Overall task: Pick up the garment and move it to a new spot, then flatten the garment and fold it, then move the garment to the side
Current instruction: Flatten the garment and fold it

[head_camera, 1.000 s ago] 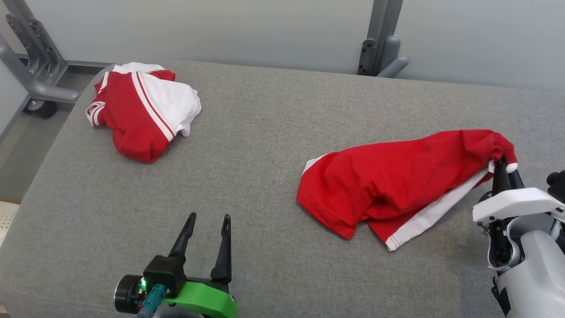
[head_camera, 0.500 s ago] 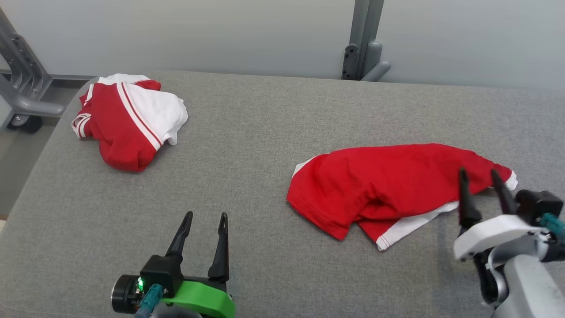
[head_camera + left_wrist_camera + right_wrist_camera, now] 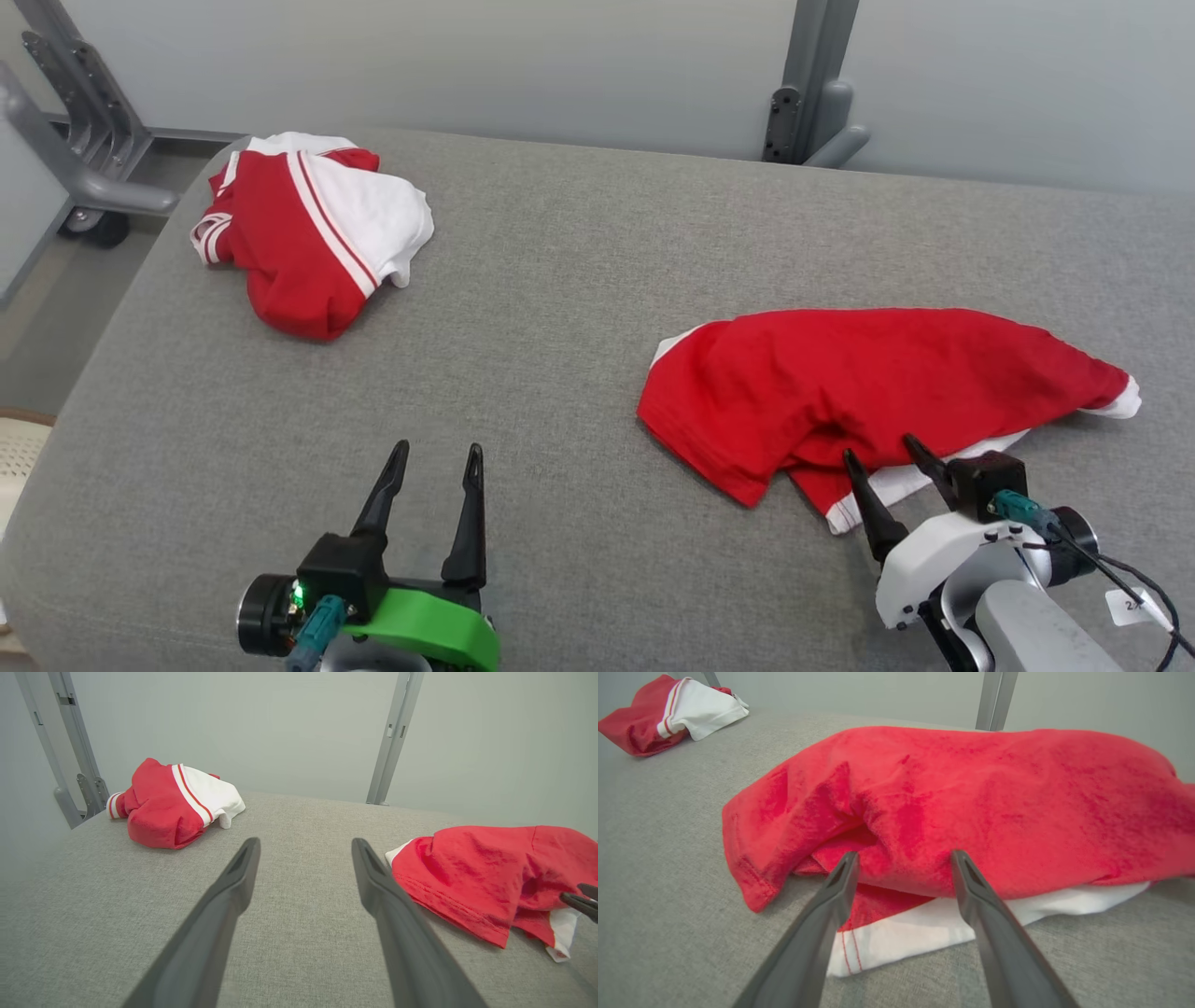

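Flattening looks like the step in hand: the garment [image 3: 878, 383] lies loose on the grey table [image 3: 560, 280] and nothing holds it.

At the far left corner of the table sits a second red-and-white bundle [image 3: 308, 233], well apart from the work. Nearer, at the lower left, the left jaws stand spread and empty over bare table, pointing at the open stretch between the two pieces of clothing. To the right lies the garment itself, a red shirt lying crumpled and folded over on itself, long side running left to right, with a white hem [image 3: 915, 933] poking out from under its near edge. The right jaws are spread too, holding nothing, their tips at that near edge just above the hem. Whether they touch the cloth I cannot tell.

By my reading, the next move calls for a pinch on one layer only at a hem or corner, with the left arm brought across to take the opposite side, so the shirt can be pulled open and smoothed. Catching both layers would only drag the fold along.

No container stands on the table. A pale lattice thing [image 3: 14, 457] at the left edge, below the table, may be a basket. Its inside is hidden.
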Available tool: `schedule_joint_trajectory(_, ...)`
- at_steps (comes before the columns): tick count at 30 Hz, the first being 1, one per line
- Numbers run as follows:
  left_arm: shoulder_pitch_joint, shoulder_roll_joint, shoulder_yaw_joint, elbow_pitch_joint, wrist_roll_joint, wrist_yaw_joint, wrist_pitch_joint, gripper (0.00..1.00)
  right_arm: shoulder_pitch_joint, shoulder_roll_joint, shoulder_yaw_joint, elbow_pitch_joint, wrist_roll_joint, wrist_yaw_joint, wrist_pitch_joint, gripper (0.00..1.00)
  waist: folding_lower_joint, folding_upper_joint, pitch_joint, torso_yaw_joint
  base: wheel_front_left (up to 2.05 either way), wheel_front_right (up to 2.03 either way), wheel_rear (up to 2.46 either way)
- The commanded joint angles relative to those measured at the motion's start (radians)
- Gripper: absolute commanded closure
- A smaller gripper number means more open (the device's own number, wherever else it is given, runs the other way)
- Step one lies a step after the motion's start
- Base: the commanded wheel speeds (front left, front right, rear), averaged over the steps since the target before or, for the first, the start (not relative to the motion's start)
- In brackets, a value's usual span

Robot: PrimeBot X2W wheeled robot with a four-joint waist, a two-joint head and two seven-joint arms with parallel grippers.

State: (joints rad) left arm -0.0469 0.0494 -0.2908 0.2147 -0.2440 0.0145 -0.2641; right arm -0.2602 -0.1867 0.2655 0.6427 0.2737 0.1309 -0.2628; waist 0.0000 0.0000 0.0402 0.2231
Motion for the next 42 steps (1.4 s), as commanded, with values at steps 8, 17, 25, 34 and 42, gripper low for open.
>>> schedule_joint_trajectory(8, -0.027, 0.002, 0.000, -0.004, -0.008, 0.008, 0.000, 0.00, -0.128, 0.007, 0.007, 0.215, -0.043, 0.000, -0.001, 1.00, 0.0000, 0.0000, 0.041, 0.099, 0.00, 0.00, 0.00)
schedule_joint_trajectory(17, -0.013, 0.002, 0.009, -0.019, -0.015, 0.018, 0.000, 0.00, -0.226, -0.020, -0.063, 0.078, -0.018, 0.000, -0.003, 1.00, 0.0000, 0.0000, 0.055, 0.110, 0.00, 0.00, 0.00)
schedule_joint_trajectory(25, -0.042, 0.002, -0.023, -0.024, -0.032, 0.017, 0.000, 0.00, -0.392, -0.092, -0.086, 0.135, -0.037, 0.000, 0.028, 1.00, 0.0000, 0.0000, 0.090, 0.135, 0.00, 0.00, 0.00)
schedule_joint_trajectory(34, -0.065, 0.002, -0.052, -0.017, -0.046, 0.022, 0.000, 0.00, -0.539, -0.157, -0.179, 0.336, -0.109, 0.000, 0.016, 0.00, 0.0000, 0.0000, 0.126, 0.175, 0.00, 0.00, 0.00)
schedule_joint_trajectory(42, -0.052, 0.002, -0.043, -0.016, -0.032, 0.026, 0.000, 0.00, -0.538, -0.134, -0.214, 0.348, -0.136, 0.000, -0.004, 0.00, 0.0000, 0.0000, 0.119, 0.143, 0.00, 0.00, 0.00)
